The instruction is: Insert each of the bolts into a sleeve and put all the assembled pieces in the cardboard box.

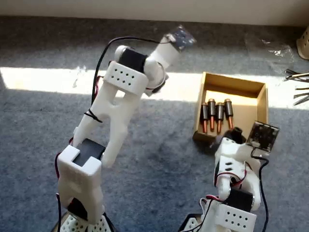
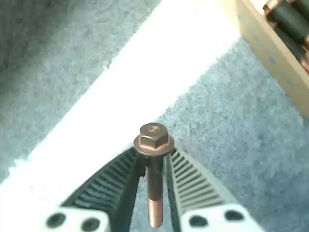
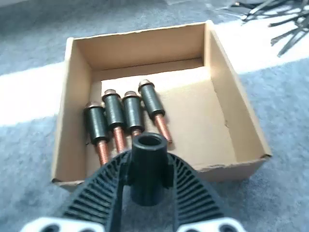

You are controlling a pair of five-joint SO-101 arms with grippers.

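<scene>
While left end effector [image 2: 153, 155] clamps a bolt [image 2: 154, 140], right end effector [image 3: 147, 158] grips a sleeve [image 3: 147, 182] near the box [image 3: 77, 96]. Four pieces [image 3: 116, 115] inside.

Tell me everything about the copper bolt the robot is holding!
The bolt looks like copper-coloured metal. It has a six-sided head on a round flange, a smooth shank and a threaded tip. The left pincer is shut on its shank, ribbed dark fingers on either side, the head poking past their tips, grey carpet behind.
</scene>
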